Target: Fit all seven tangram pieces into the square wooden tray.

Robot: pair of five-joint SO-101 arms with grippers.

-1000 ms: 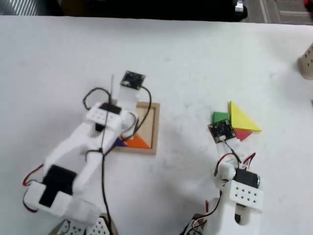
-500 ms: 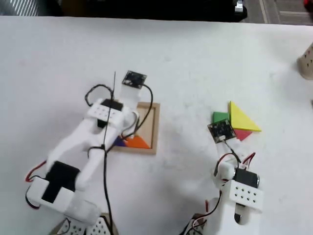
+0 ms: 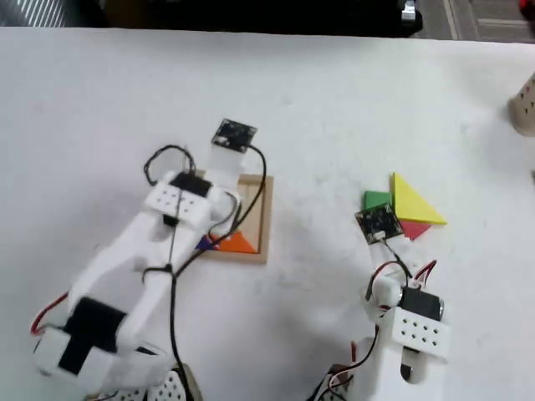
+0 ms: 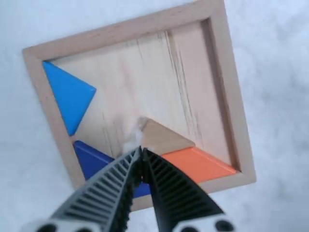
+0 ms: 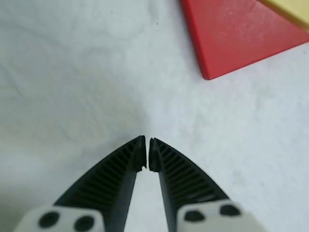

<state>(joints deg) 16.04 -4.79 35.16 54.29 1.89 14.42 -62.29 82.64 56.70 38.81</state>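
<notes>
L hand [image 4: 141,154]: fingers together, nothing clamped, tips over the inside of the square wooden tray [image 4: 129,29], above the spot where the dark blue pc [image 4: 91,158] and the tan triangle pc [image 4: 161,136] meet. Can't tell if the tips touch them.

Tray sits on the white worktop [image 3: 334,100], partly under the L arm [image 3: 150,251]. In the tray: light blue triangle [image 4: 70,94] against one wall near a corner, dark blue pc in the next corner along that wall, orange pc [image 4: 198,164] along the adjacent wall, tan triangle just beside the orange. Rest of the tray floor is bare wood.

R hand [image 5: 147,154]: fingers together, holding nothing, over bare worktop near the red pc [image 5: 236,34]. Yellow triangle [image 3: 414,200], green pc [image 3: 377,200] and red pc lie clustered on the worktop, well apart from the tray, just ahead of the R arm [image 3: 401,309].

Vs earlier frames: L arm's lower body has swung toward the near-left corner of the high view, wrist end nudged slightly toward the tray's far side. R arm same spot. Loose pcs and tray unmoved.
</notes>
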